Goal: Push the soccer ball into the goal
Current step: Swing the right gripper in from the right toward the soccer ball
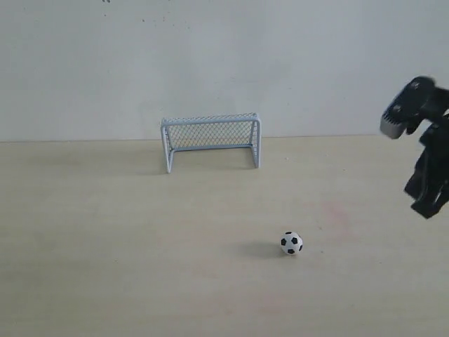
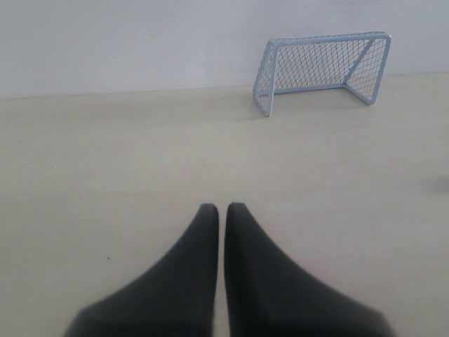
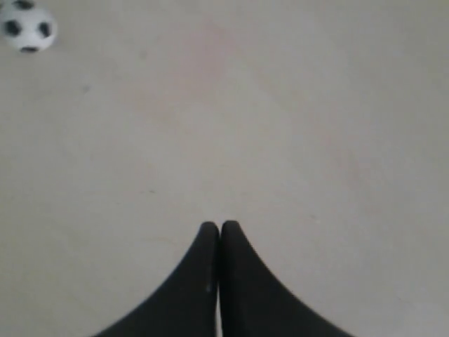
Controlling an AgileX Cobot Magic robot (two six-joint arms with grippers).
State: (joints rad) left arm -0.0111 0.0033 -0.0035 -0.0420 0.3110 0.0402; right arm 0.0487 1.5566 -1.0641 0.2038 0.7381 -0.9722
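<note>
My right pincer [image 3: 219, 226] hangs over the pale wooden table [image 1: 105, 246], tips pressed together, empty. Left pincer [image 2: 222, 208] likewise closed on nothing. The small white soccer ball with black patches [image 1: 292, 243] rests on the table, well apart from the pale blue metal-framed, mesh-netted goal [image 1: 210, 121].

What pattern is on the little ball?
White with black patches on the soccer ball, clearest in the exterior view.

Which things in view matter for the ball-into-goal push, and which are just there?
Job: soccer ball, goal, right gripper (shut, ball in its wrist view).
Just there: left gripper (shut, goal in its wrist view), table, wall.
</note>
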